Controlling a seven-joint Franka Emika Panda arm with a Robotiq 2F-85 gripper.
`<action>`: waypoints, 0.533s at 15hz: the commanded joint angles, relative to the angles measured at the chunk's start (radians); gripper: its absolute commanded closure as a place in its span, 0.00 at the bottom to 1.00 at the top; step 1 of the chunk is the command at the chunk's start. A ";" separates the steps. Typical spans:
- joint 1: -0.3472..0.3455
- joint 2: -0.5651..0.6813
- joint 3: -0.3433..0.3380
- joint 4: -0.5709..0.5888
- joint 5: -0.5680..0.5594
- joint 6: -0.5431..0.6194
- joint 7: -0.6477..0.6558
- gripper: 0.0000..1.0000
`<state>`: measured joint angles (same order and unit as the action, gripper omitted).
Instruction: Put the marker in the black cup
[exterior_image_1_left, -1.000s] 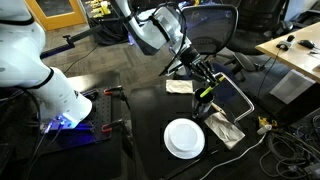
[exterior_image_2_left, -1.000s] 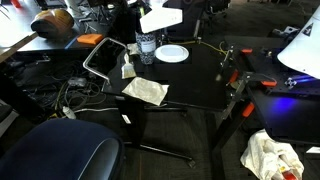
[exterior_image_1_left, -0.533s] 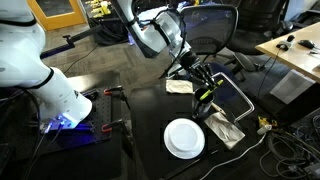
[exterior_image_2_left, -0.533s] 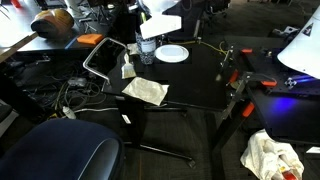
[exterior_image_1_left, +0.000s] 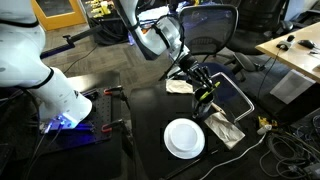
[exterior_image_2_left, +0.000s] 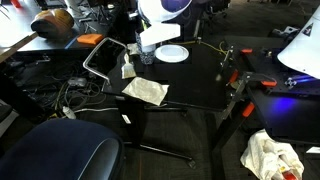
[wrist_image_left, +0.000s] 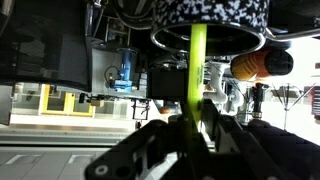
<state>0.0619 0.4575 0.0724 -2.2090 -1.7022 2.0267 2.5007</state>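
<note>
My gripper (exterior_image_1_left: 199, 84) is shut on the yellow-green marker (exterior_image_1_left: 203, 91) and holds it at a slant right above the black cup (exterior_image_1_left: 205, 108) on the black table. In the wrist view the marker (wrist_image_left: 196, 70) runs from between my fingers (wrist_image_left: 190, 135) to the rim of the dark, speckled-looking cup (wrist_image_left: 210, 12). In an exterior view my gripper (exterior_image_2_left: 148, 44) hides only part of the cup (exterior_image_2_left: 147, 57). I cannot tell whether the marker's tip is inside the cup.
A round white plate (exterior_image_1_left: 184, 138) (exterior_image_2_left: 172, 53) lies beside the cup. A crumpled cloth (exterior_image_1_left: 226, 129) (exterior_image_2_left: 146, 90) and a metal-framed rack (exterior_image_1_left: 236, 98) (exterior_image_2_left: 103, 60) sit at the table's edge. Office chairs and cables surround the table.
My arm has moved slightly down over the cup with the marker still held. The cup and plate have not moved.
</note>
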 joint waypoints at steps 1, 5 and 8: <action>0.005 0.032 0.016 0.028 0.010 -0.049 0.025 0.95; 0.008 0.053 0.023 0.036 0.021 -0.068 0.023 0.95; 0.007 0.055 0.028 0.038 0.026 -0.080 0.022 0.50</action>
<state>0.0626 0.5026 0.0912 -2.1868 -1.6942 1.9899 2.5008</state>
